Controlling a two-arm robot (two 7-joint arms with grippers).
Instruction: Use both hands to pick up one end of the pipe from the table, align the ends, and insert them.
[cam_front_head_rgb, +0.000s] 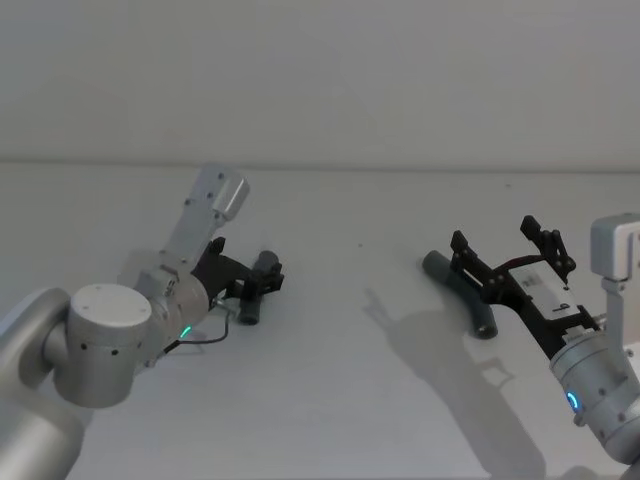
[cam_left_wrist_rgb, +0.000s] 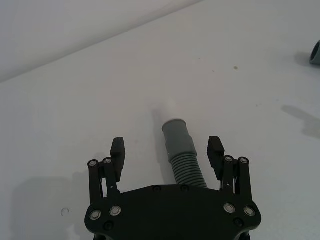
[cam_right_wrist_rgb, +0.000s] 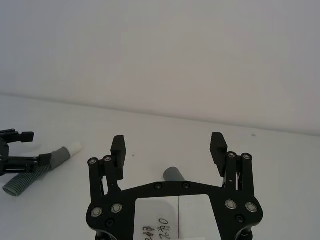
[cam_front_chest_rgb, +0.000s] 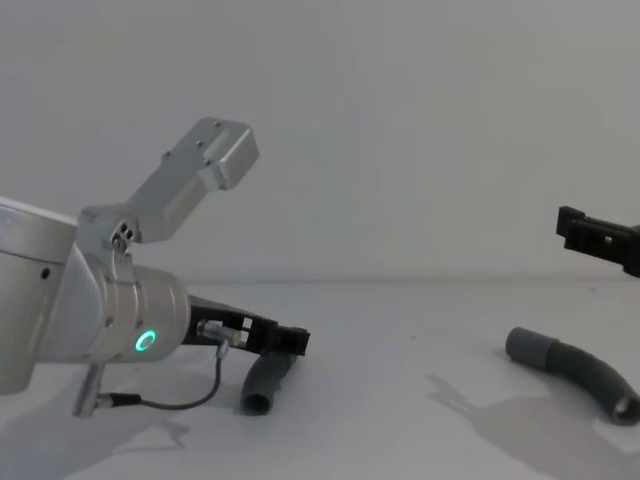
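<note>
The tabletop (cam_front_head_rgb: 360, 390) carries the long piece (cam_front_chest_rgb: 580, 372) at lower right of the chest view and the short piece (cam_front_chest_rgb: 265, 385) at lower left, well apart. Nothing is lifted, aligned or joined yet. The left end effector (cam_left_wrist_rgb: 167, 145) sits low, its fingers wide open on either side of the short piece and clear of it. The right end effector (cam_right_wrist_rgb: 168, 143) hangs equally spread and empty above the long piece. By my reading both grasps are left to do, then lifting, lining up the cuffs (cam_left_wrist_rgb: 177, 136) and pushing in the white tip (cam_left_wrist_rgb: 169, 107).
</note>
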